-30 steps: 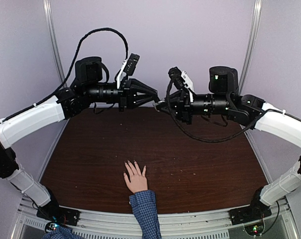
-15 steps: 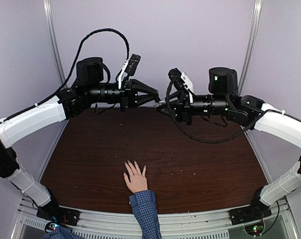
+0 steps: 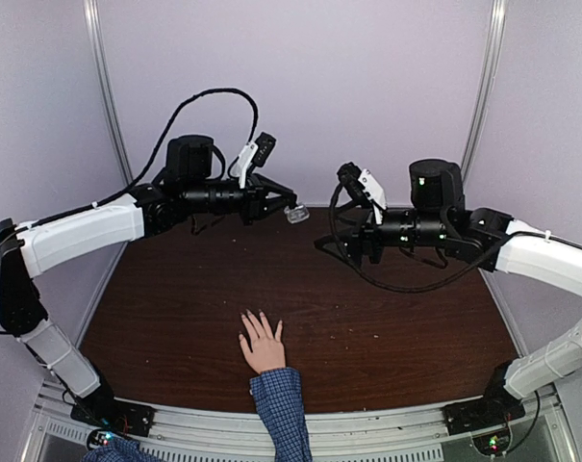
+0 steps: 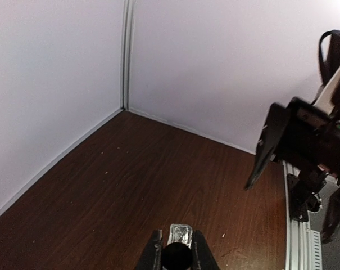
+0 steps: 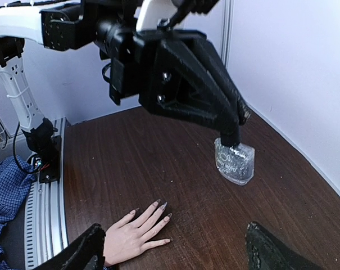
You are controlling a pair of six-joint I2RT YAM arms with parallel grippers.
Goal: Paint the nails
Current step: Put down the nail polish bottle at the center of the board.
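Top external: my left hand (image 3: 289,206) grips a small clear glittery bottle (image 3: 297,214), right hand (image 3: 326,231) gapes empty, both well apart from the pale fingers' nails (image 3: 261,316).

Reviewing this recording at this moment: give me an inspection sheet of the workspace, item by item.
Surface: dark wooden table, faint specks.
Job's things: human hand lies flat near the front edge with its fingers spread, and a blue checked cuff shows. The nails look dark-tipped but are too small to judge. A small clear bottle is held above the table by its black cap.
Clutter: nothing seen.
Grippers: left gripper is shut on the cap. Right gripper is open, holds nothing and faces the bottle.
Cables: a black cable loop runs over the left arm. A second black cable hangs under the right wrist.
Surroundings: pale walls and a metal rail at the near edge.
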